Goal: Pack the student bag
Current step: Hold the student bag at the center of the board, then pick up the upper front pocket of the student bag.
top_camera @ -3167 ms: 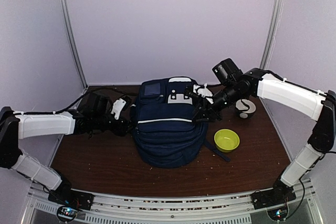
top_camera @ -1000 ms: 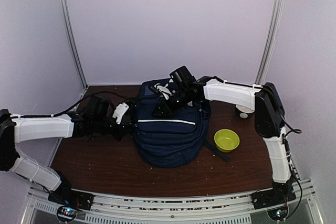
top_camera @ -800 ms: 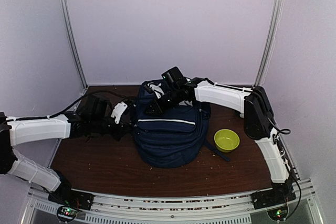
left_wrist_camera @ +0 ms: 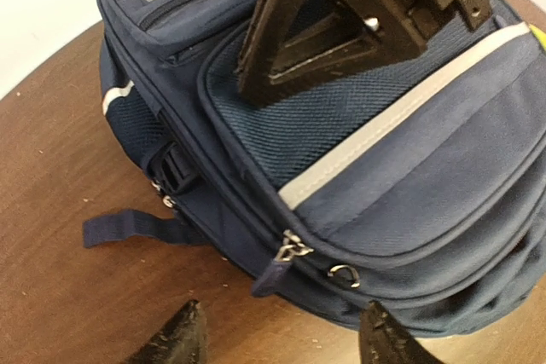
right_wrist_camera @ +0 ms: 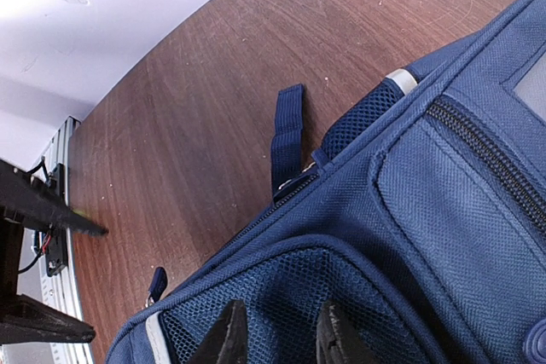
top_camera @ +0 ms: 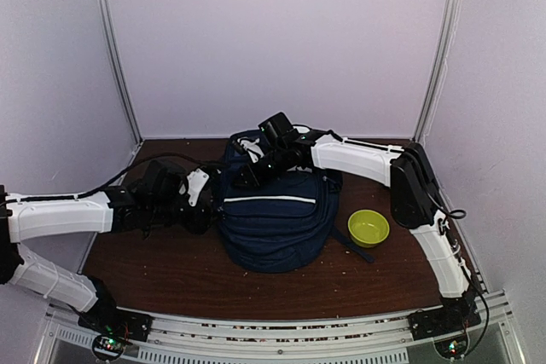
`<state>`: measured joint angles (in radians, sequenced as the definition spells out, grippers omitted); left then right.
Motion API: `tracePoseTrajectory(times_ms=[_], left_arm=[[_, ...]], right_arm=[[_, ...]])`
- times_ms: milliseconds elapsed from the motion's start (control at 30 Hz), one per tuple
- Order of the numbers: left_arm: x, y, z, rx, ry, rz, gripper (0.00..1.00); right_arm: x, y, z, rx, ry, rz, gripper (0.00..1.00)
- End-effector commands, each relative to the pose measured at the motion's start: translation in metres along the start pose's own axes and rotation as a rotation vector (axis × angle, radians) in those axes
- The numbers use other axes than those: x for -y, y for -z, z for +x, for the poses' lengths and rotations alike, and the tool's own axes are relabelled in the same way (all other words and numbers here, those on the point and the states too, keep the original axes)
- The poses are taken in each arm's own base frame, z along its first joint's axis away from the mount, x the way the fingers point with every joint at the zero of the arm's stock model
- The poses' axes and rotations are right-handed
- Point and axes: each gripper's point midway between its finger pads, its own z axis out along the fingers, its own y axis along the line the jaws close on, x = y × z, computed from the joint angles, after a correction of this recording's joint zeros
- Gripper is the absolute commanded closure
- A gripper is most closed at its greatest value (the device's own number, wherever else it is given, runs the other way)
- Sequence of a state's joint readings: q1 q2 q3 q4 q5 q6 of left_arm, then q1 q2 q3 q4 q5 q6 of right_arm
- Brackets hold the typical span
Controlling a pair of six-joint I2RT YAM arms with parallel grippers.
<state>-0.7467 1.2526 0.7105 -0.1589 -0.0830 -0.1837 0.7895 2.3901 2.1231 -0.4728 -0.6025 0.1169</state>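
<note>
The navy-blue student bag (top_camera: 273,219) lies in the middle of the table with its white stripe facing up. My left gripper (top_camera: 203,200) is open and empty at the bag's left side. In the left wrist view its gripper (left_wrist_camera: 277,343) is low over the table in front of the bag (left_wrist_camera: 409,151), near a zipper pull (left_wrist_camera: 286,257). My right gripper (top_camera: 249,178) reaches over the bag's top left. In the right wrist view its gripper (right_wrist_camera: 277,338) has the jaws a little apart, over the bag's mesh panel (right_wrist_camera: 324,296), with nothing between them.
A lime-green bowl (top_camera: 368,228) stands on the table right of the bag. A dark strap (top_camera: 354,245) trails from the bag toward it. A loose strap (left_wrist_camera: 128,228) lies on the wood at the bag's left side. White walls enclose the table.
My right arm has swung left from the bag's right side across its top to the top-left corner. My left gripper has edged closer to the bag. The bag and bowl have stayed put.
</note>
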Motion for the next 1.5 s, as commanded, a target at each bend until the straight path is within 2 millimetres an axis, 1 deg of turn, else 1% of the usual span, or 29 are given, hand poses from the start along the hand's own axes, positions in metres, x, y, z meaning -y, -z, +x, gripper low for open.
tracePoseTrajectory(times_ms=[0, 100, 167, 233, 333, 467, 567, 633, 733, 800, 867, 1033, 1167, 1233, 1333, 1467], left_arm=[[-0.014, -0.011, -0.002, 0.004, -0.032, -0.032, 0.34], [-0.010, -0.021, -0.001, -0.028, -0.060, 0.010, 0.36], [-0.010, -0.024, 0.001, -0.041, -0.082, 0.023, 0.40], [-0.010, -0.027, 0.005, -0.047, -0.102, 0.037, 0.43], [-0.014, -0.030, 0.006, -0.035, -0.118, 0.046, 0.47], [-0.023, -0.036, -0.004, 0.012, -0.118, 0.063, 0.52], [-0.024, -0.043, -0.010, 0.018, -0.130, 0.109, 0.63], [-0.018, -0.048, -0.009, 0.008, -0.150, 0.158, 0.67], [-0.004, -0.050, -0.007, 0.007, -0.171, 0.247, 0.68], [0.004, -0.049, -0.005, 0.010, -0.172, 0.299, 0.65], [0.010, -0.048, -0.007, 0.026, -0.170, 0.329, 0.65], [0.009, -0.047, -0.012, 0.042, -0.174, 0.324, 0.75], [0.007, -0.041, -0.015, 0.041, -0.161, 0.306, 0.84], [0.005, -0.039, -0.012, 0.023, -0.137, 0.296, 0.88], [0.008, -0.032, -0.002, -0.020, -0.115, 0.277, 0.93], [0.022, -0.018, 0.008, -0.063, -0.101, 0.292, 0.96]], right_arm=[[0.016, -0.019, 0.031, -0.077, -0.060, 0.018, 0.71], [0.015, -0.019, 0.032, -0.080, -0.065, 0.014, 0.71], [0.015, -0.019, 0.032, -0.081, -0.068, 0.011, 0.71], [0.015, -0.019, 0.033, -0.082, -0.072, 0.006, 0.71], [0.016, -0.019, 0.033, -0.082, -0.077, 0.004, 0.71], [0.017, -0.020, 0.036, -0.087, -0.080, 0.004, 0.71], [0.017, -0.020, 0.039, -0.092, -0.084, 0.004, 0.71], [0.017, -0.021, 0.040, -0.095, -0.082, 0.005, 0.71], [0.017, -0.020, 0.040, -0.094, -0.081, 0.004, 0.71], [0.017, -0.020, 0.039, -0.093, -0.080, 0.003, 0.71], [0.017, -0.021, 0.040, -0.093, -0.082, 0.002, 0.71], [0.018, -0.023, 0.043, -0.100, -0.087, -0.001, 0.71], [0.019, -0.024, 0.045, -0.103, -0.090, 0.000, 0.71], [0.020, -0.025, 0.045, -0.103, -0.091, 0.002, 0.71], [0.024, -0.025, 0.046, -0.103, -0.096, 0.011, 0.71], [0.034, -0.026, 0.049, -0.109, -0.106, 0.047, 0.72]])
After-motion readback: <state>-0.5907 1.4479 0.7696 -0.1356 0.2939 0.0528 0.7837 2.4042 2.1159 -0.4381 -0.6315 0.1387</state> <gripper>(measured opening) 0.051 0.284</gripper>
